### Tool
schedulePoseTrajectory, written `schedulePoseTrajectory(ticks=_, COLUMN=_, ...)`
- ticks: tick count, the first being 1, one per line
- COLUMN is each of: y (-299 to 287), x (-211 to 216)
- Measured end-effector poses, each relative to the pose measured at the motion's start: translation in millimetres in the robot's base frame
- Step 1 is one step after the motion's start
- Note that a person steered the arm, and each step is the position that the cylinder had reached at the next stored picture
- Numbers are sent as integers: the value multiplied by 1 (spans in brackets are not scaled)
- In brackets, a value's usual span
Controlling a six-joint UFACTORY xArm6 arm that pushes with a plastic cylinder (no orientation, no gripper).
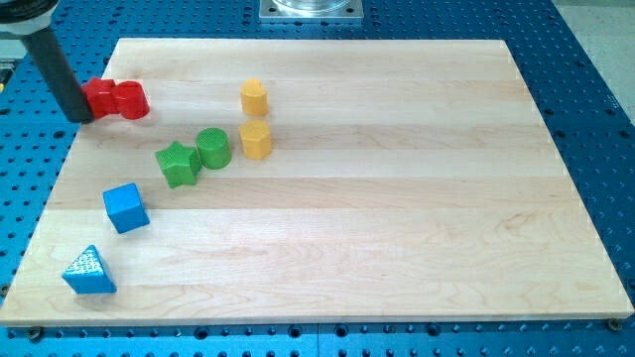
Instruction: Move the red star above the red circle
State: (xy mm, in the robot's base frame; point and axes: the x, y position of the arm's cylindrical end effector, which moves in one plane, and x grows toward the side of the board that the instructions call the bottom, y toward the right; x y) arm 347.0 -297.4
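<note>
Two red blocks sit touching each other near the board's upper left edge. The left one looks like the red star (100, 96). The right one looks like the red circle (131, 100). The star lies to the circle's left, at about the same height in the view. My dark rod comes down from the view's top left corner. My tip (79, 118) rests against the left side of the red star, right at the left edge of the wooden board (397, 198).
A yellow block (254, 96) stands above a second yellow block (256, 140). A green star (178, 164) touches a green circle (212, 148). A blue cube (126, 208) and a blue triangle (89, 271) lie at lower left. The blue perforated table (595, 79) surrounds the board.
</note>
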Motion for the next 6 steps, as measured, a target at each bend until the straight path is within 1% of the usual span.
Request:
schedulePoseTrajectory(ticks=1, y=37, x=-11)
schedulePoseTrajectory(ticks=2, y=55, x=-11)
schedulePoseTrajectory(ticks=3, y=48, x=-11)
schedulePoseTrajectory(ticks=4, y=11, x=-11)
schedulePoseTrajectory(ticks=5, y=-6, x=-17)
schedulePoseTrajectory(ticks=6, y=37, x=-20)
